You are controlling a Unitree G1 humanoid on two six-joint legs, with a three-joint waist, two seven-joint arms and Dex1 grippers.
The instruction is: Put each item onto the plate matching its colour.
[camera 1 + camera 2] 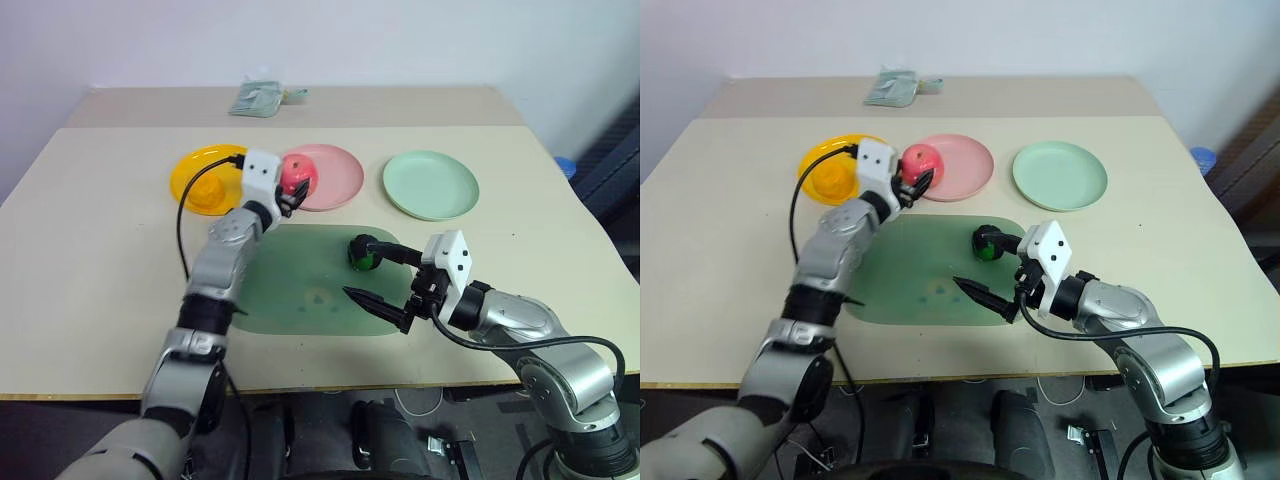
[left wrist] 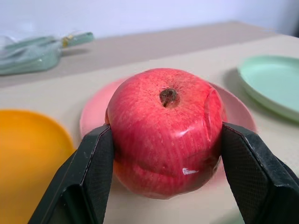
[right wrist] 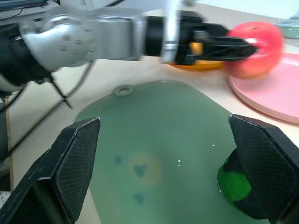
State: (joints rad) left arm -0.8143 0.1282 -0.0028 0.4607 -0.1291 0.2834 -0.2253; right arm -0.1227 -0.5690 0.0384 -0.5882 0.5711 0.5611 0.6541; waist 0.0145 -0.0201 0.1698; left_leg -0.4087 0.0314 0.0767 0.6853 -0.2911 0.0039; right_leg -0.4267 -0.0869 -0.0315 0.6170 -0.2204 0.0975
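Observation:
My left gripper point(image 1: 293, 192) is shut on the pink-red apple point(image 2: 166, 130) and holds it just over the near left rim of the pink plate point(image 1: 338, 182). An orange round fruit point(image 1: 206, 192) sits on the yellow-orange plate point(image 1: 188, 163). The mint green plate point(image 1: 430, 186) stands at the right with nothing on it. The dark green ball point(image 1: 362, 254) lies on the translucent green mat point(image 1: 300, 290). My right gripper point(image 1: 358, 270) is open well above the mat, its far finger near the ball.
A pale green cloth bundle point(image 1: 258, 98) lies at the back of the table. The table's front edge runs just below the mat, and bare tabletop spreads to the left and right of the plates.

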